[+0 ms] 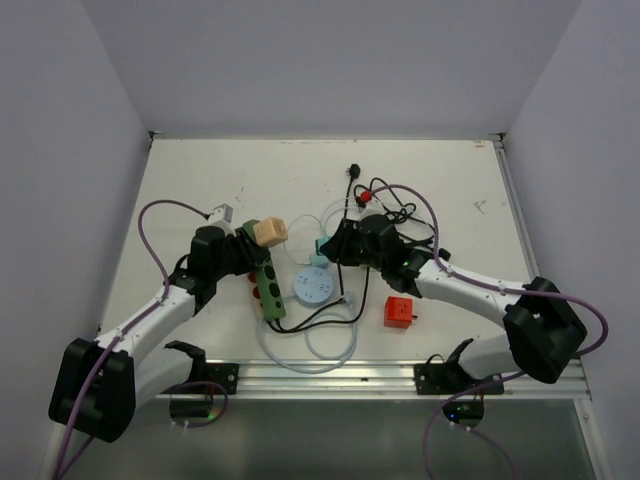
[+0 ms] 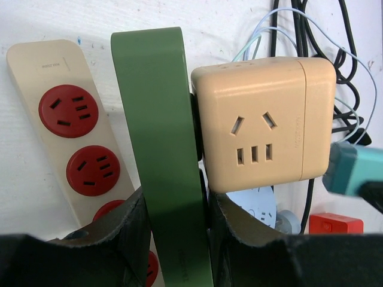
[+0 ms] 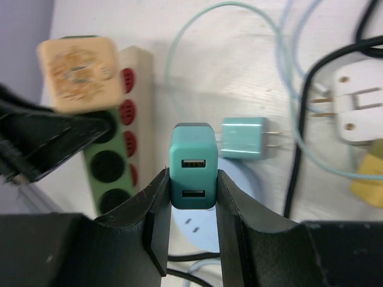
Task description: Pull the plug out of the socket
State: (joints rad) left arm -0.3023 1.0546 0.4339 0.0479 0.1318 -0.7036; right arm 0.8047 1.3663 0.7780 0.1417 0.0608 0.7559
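Observation:
My right gripper [image 3: 192, 197] is shut on a teal two-port USB plug [image 3: 192, 167], held over the round pale-blue socket [image 3: 197, 227]; the plug's prongs are hidden. From above, this plug [image 1: 320, 258] sits at the round socket's [image 1: 314, 287] far edge. A green power strip [image 2: 161, 149] is held up at a tilt, and my left gripper [image 2: 176, 233] is shut across it. A beige cube adapter [image 2: 263, 119] is attached to the strip's face. In the top view the left gripper [image 1: 250, 262] and right gripper [image 1: 325, 250] face each other.
A beige strip with red outlets [image 2: 54, 78] lies beside the green one. A pale teal charger [image 3: 242, 137], a white plug [image 3: 356, 107] and a yellow piece [image 3: 368, 179] lie among tangled cables. A red cube adapter [image 1: 399, 312] sits near the right arm.

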